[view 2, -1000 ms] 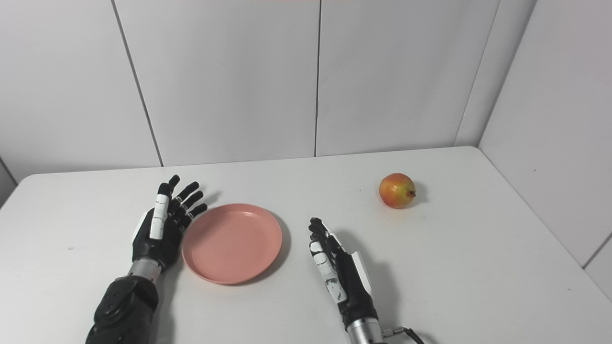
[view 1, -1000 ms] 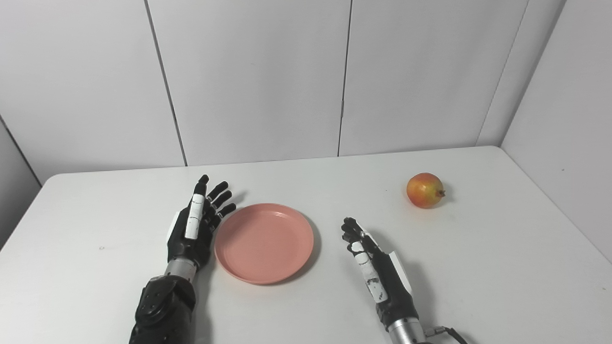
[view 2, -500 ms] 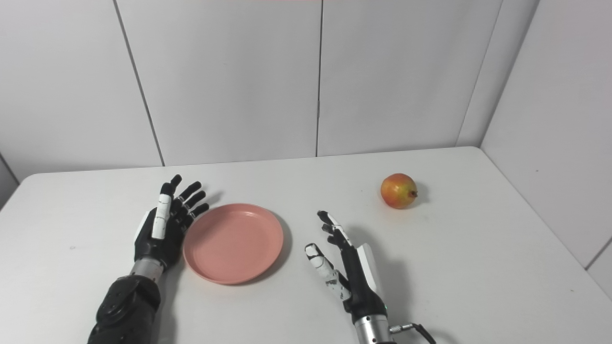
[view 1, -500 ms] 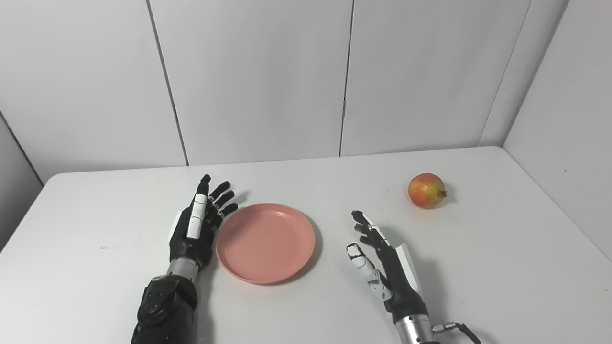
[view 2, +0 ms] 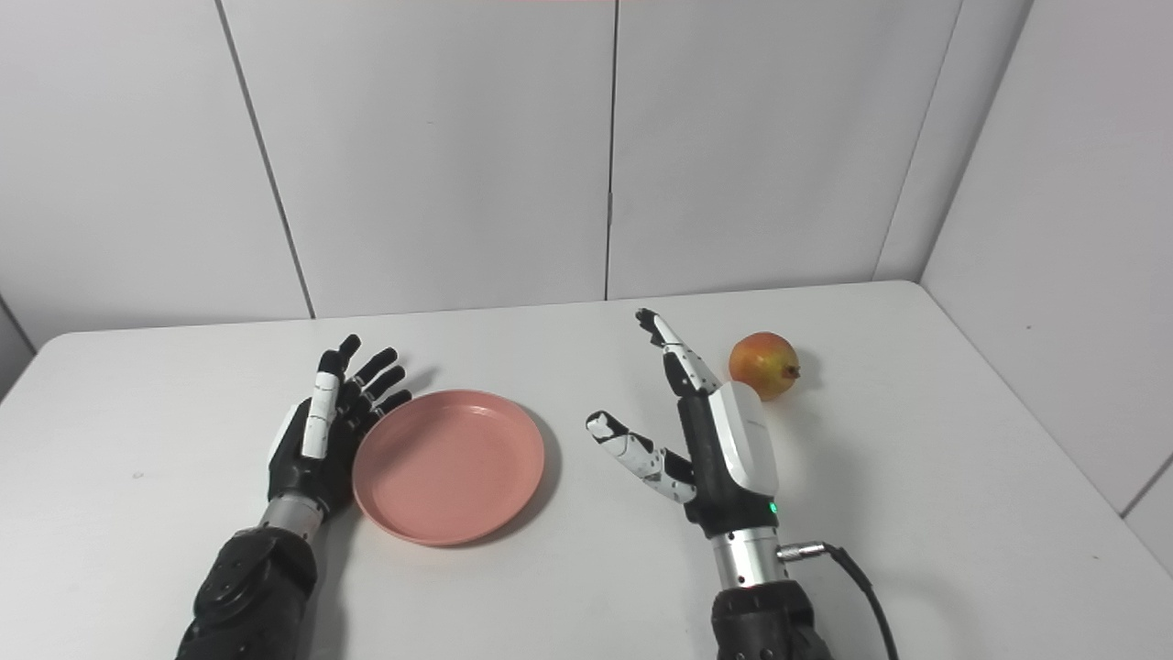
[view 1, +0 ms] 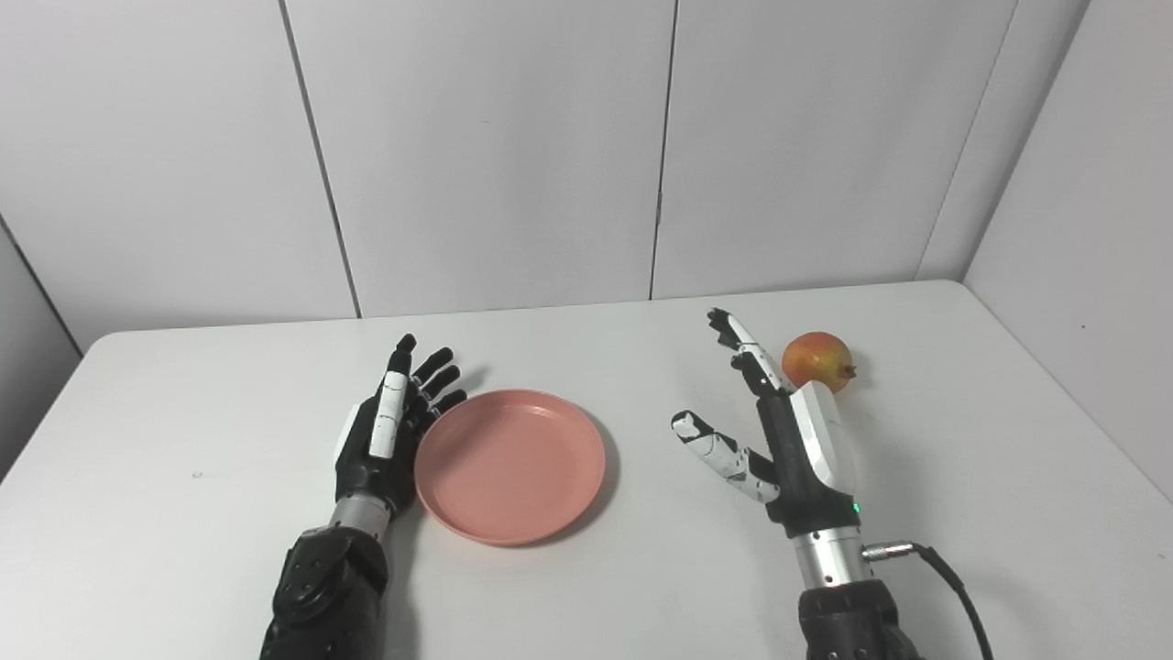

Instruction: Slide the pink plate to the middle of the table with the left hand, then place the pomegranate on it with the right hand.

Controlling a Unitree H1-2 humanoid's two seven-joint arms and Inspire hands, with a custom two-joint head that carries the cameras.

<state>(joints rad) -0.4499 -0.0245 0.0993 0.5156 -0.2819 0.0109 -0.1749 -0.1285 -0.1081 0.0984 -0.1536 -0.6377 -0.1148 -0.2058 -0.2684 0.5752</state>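
The plate [view 1: 509, 463] looks placed, so the right hand [view 1: 779, 431], spread wide beside the pomegranate [view 1: 818, 359], must grab it next.

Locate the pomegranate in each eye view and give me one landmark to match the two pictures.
Left eye view: the pomegranate sits right of centre, far side of the table, just beyond the open right hand.
Right eye view: the pomegranate sits closer to centre, again just behind that hand.
Shared landmark: the pink plate, lying left of the fruit, next to the left hand.
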